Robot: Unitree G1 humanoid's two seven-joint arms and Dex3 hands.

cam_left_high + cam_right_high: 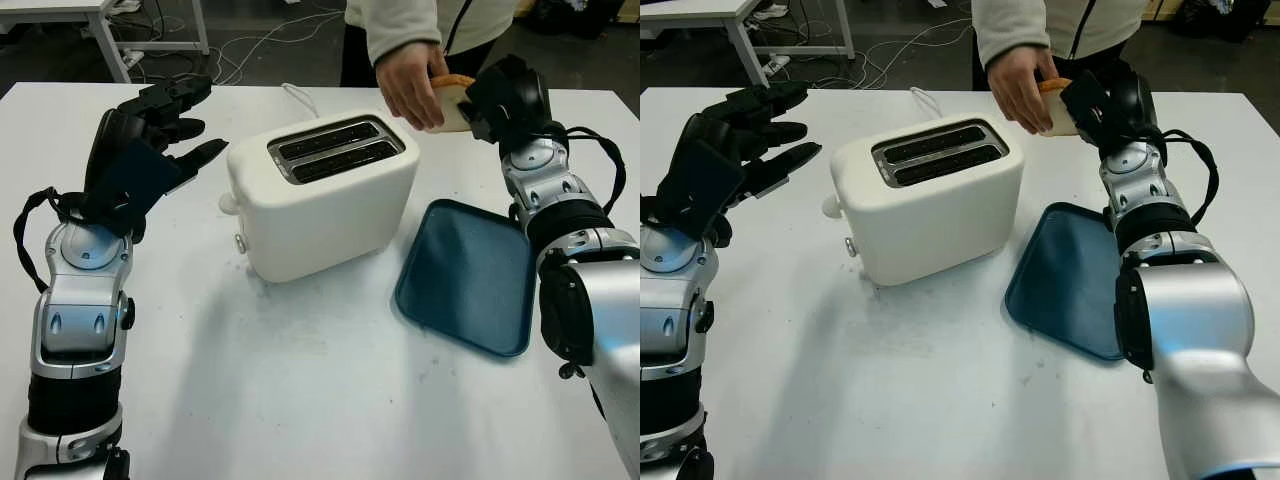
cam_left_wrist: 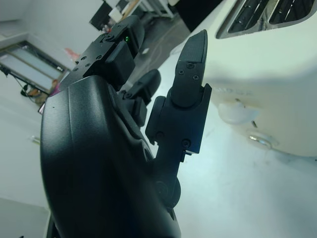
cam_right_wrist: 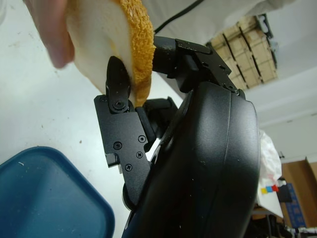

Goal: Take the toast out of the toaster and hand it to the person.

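My right hand [image 1: 478,100], near the tabletop's far edge, pinches the golden-crusted white toast slice [image 3: 106,47] upright while the person's hand [image 1: 408,82] grips its opposite side.

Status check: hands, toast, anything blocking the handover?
Right hand shut on toast, person's hand gripping it too. Left hand open, beside toaster. Nothing in the way.

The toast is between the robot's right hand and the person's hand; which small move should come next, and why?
Probably the right hand should open its fingers and release the toast. The person's hand already grips its other side, beyond the toaster, whose slots are empty. The left hand is open beside the toaster.
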